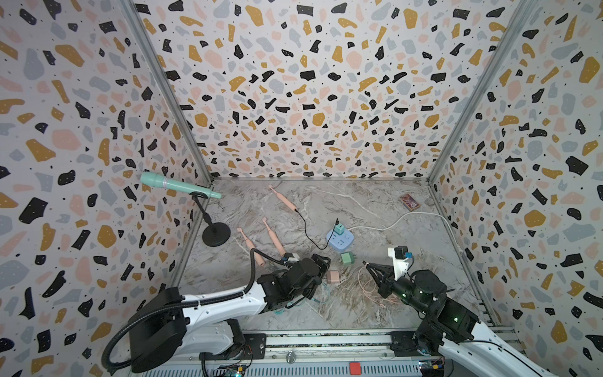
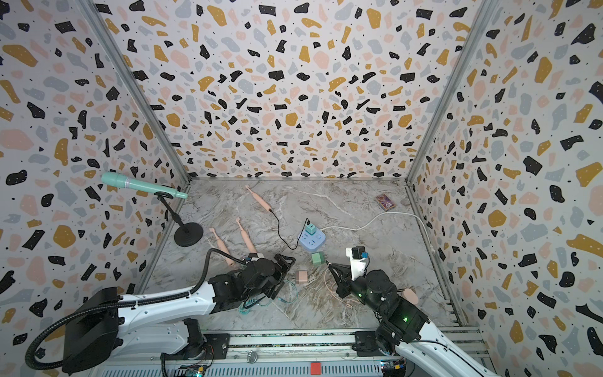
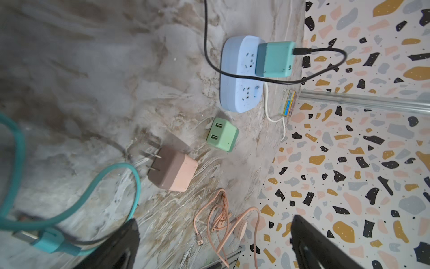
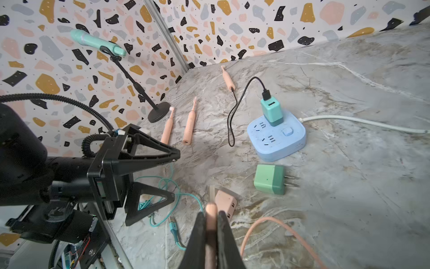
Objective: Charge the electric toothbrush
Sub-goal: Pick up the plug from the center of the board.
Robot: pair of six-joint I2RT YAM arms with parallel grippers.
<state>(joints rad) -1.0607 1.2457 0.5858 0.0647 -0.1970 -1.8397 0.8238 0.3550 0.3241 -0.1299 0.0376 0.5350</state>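
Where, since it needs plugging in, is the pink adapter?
In both top views the pink adapter lies just right of the left gripper, near the green adapter.

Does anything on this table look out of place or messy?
The green adapter and pink adapter lie tipped over, unplugged, near the power strip; the teal cable and pink cable sprawl in loose tangles beside them.

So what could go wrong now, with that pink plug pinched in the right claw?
The right gripper is shut on the pink plug. Its pink cable lies in a tangled heap, so pulling may knot it or drag it across other things. The pink adapter lies loose on its side, and the left gripper is open and holds nothing. Pushing the plug in would likely just shove the adapter away.
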